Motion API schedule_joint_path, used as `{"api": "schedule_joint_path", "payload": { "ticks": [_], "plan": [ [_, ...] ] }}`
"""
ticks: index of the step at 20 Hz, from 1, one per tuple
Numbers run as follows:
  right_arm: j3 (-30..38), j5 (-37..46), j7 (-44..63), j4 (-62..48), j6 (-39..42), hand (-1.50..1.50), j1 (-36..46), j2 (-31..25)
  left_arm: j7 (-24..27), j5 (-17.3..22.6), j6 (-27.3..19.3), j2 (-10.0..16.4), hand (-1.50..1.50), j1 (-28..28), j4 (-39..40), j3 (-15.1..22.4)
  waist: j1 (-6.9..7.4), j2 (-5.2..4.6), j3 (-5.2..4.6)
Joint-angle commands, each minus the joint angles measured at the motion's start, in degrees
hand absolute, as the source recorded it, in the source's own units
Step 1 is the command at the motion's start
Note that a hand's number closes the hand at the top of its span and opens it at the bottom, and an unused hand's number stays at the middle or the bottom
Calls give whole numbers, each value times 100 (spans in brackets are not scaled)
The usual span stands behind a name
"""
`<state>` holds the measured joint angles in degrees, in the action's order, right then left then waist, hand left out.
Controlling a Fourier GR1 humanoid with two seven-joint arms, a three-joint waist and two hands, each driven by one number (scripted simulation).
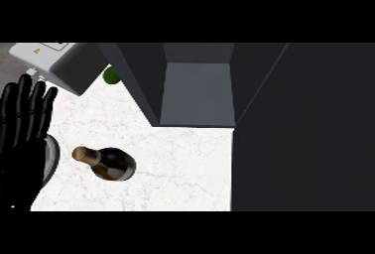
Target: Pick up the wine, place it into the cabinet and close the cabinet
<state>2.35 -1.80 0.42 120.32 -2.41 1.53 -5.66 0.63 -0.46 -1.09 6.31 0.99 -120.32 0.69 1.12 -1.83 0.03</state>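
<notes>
The wine bottle (110, 164) is on the pale marbled counter (176, 168), in front of the cabinet (196, 94) and a little to its left, well apart from it and with nothing touching it. It is seen steeply from above: a dark glass body with a tan band at its near side and a gold-brown capped neck that shows toward the far left. The cabinet is dark grey and open toward the viewer, its lighter grey inner walls and floor bare as far as they show. Joined to the cabinet's right side, a broad dark panel (300, 129) fills the view down to the counter's near edge; whether it is the cabinet's door I cannot tell. The left robot hand (22, 144) shows far to the left of the cabinet, at the view's left edge, with its black fingers straight, spread a little and pointing away from the robot; it has hold of nothing and is apart from the bottle. Part of a curved grey rim (53, 158) shows just behind this hand. Just left of the cabinet's far corner lies a small green round thing (111, 75), half hidden, and beside it a tilted grey box (62, 64) with a light top.
</notes>
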Motion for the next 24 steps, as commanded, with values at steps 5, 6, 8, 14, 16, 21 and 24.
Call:
{"api": "schedule_joint_path", "payload": {
  "ticks": [5, 6, 8, 14, 16, 21, 24],
  "plan": [
    [-342, 17, 234, 752, 290, -150, -829, -66, 40, -964, -872, -585, -150, -1316, -727, 211, -109, 216, -1],
    [-634, 309, -31, 541, 232, -150, -865, 89, 180, -1127, -1016, -614, -150, -1744, -947, 395, -53, 216, -1],
    [-1025, -259, 652, 849, 776, -150, -822, -139, -402, 307, -1432, -620, -150, -1673, -936, 400, -18, 242, -14],
    [-843, -720, 1744, 1669, 776, -150, -559, -368, -83, -629, -2569, -629, -150, -2489, -1376, 2193, -71, 203, -3],
    [-1237, -380, 2132, 2045, 541, -150, -470, -209, -1199, -1034, -2691, -629, -150, -1761, -1786, 1879, -109, 191, -1],
    [-779, -807, 3125, 2670, 396, -150, 2, -435, -2282, -1787, -2996, -631, -150, -1337, -2324, 2332, -124, 188, 2],
    [-903, -645, 3609, 3055, 265, -150, 164, -455, -1908, -1984, -3084, -629, -150, -1598, -2175, 2537, -123, 204, -1]
  ]
}}
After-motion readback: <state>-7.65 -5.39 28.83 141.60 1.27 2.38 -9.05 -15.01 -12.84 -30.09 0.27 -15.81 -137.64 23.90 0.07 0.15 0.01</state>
